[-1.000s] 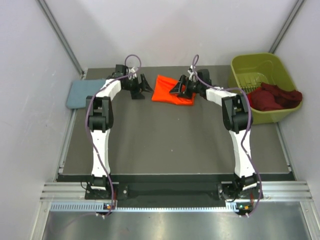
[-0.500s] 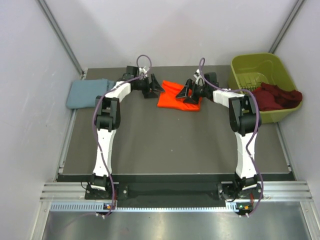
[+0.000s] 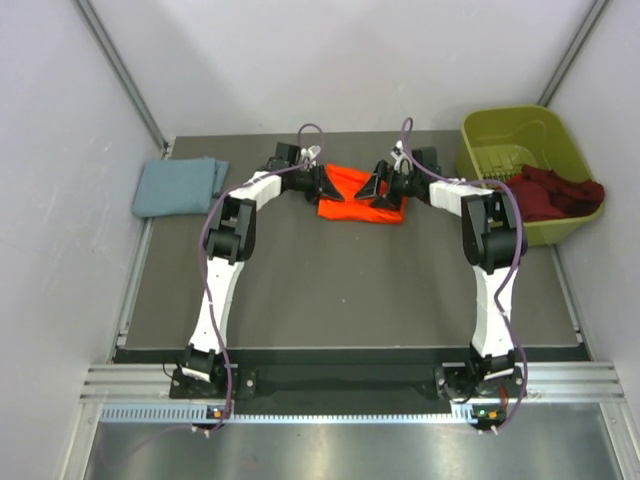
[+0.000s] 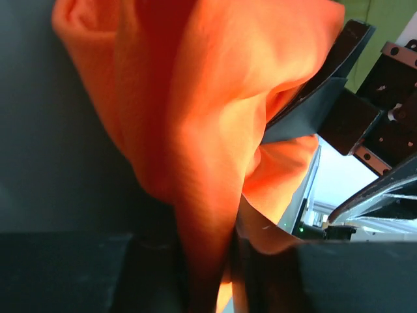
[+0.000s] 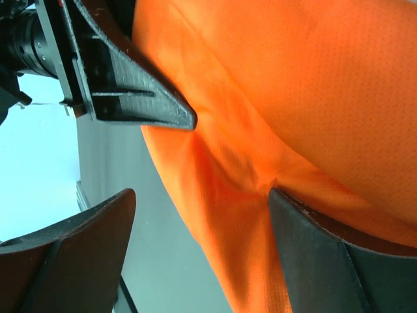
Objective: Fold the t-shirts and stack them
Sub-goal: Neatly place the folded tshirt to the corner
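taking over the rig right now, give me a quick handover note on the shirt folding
left gripper: shut on a fold at the left edge of the orange t-shirt.
right gripper: open, jaws spread over that shirt's right side, holding nothing.
grey-blue t-shirt: folded, far left of the table.
maroon t-shirt: bunched in the green bin.
Done: grey-blue folded. Left: finish folding orange, stack it, then fold and stack maroon.
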Robot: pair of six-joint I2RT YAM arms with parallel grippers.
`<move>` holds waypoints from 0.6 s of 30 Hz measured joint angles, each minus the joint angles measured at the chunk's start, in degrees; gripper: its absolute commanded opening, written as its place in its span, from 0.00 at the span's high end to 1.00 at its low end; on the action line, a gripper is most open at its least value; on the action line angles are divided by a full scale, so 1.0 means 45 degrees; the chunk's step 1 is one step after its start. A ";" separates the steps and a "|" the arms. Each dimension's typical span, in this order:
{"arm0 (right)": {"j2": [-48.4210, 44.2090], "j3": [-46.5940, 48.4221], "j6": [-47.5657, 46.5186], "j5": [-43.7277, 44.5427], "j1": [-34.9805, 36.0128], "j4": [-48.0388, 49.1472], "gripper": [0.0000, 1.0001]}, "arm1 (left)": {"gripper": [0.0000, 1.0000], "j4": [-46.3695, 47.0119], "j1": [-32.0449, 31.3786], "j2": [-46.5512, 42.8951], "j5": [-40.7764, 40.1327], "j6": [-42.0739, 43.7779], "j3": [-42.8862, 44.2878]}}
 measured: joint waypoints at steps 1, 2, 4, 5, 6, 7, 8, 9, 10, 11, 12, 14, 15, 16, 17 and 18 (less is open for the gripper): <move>-0.0015 -0.0034 0.0000 0.0000 -0.0015 0.0000 0.16 | 0.78 -0.0068 0.0063 0.0005 -0.0010 0.0024 -0.0039; -0.0034 -0.0044 -0.0005 -0.0010 -0.0019 -0.0019 0.16 | 0.83 -0.0078 0.0083 0.0005 -0.0019 0.0024 -0.0078; -0.0097 -0.0044 -0.0049 0.0005 -0.0034 -0.0102 0.16 | 0.87 -0.0102 0.0112 0.0000 -0.0053 0.0034 -0.0102; -0.0151 -0.0044 -0.0097 0.0010 -0.0063 -0.0194 0.16 | 0.89 -0.0170 0.0126 -0.0034 -0.0063 0.0087 -0.0107; -0.0214 -0.0044 -0.0126 0.0010 -0.0102 -0.0296 0.15 | 0.90 -0.0340 0.0160 -0.0092 -0.0121 0.0209 -0.0117; -0.0330 -0.0044 -0.0189 0.0019 -0.0175 -0.0427 0.14 | 0.90 -0.0597 0.0209 -0.0185 -0.0267 0.0393 -0.0117; -0.0452 -0.0044 -0.0248 0.0039 -0.0272 -0.0559 0.13 | 0.91 -0.0908 0.0267 -0.0296 -0.0423 0.0631 -0.0112; -0.0597 -0.0044 -0.0325 0.0053 -0.0384 -0.0685 0.10 | 0.91 -0.1302 0.0359 -0.0432 -0.0631 0.0928 -0.0112; -0.0845 -0.0039 -0.0486 0.0107 -0.0593 -0.0840 0.02 | 0.91 -0.1773 0.0491 -0.0617 -0.0879 0.1307 -0.0112; -0.1069 -0.0039 -0.0583 0.0160 -0.0767 -0.0996 0.00 | 0.91 -0.2166 0.0636 -0.0816 -0.1107 0.1617 -0.0112; -0.1355 -0.0005 -0.0821 0.0219 -0.0996 -0.1175 0.00 | 0.92 -0.2487 0.0782 -0.0996 -0.1316 0.1880 -0.0112; -0.1851 0.0262 -0.1292 0.0423 -0.1409 -0.1608 0.00 | 0.92 -0.3133 0.1205 -0.1540 -0.1705 0.2463 -0.0141; -0.2113 0.0432 -0.1530 0.0602 -0.1588 -0.1749 0.00 | 0.92 -0.3400 0.1428 -0.1841 -0.1870 0.2725 -0.0214; -0.2361 0.0525 -0.1729 0.0743 -0.1758 -0.1826 0.00 | 0.92 -0.3691 0.1651 -0.2181 -0.2050 0.2963 -0.0267; -0.2589 0.0563 -0.1885 0.0899 -0.1894 -0.1909 0.00 | 0.92 -0.3944 0.1875 -0.2526 -0.2205 0.3211 -0.0296; -0.2880 0.0563 -0.2045 0.1049 -0.2025 -0.1967 0.00 | 0.92 -0.4231 0.2098 -0.2919 -0.2419 0.3497 -0.0345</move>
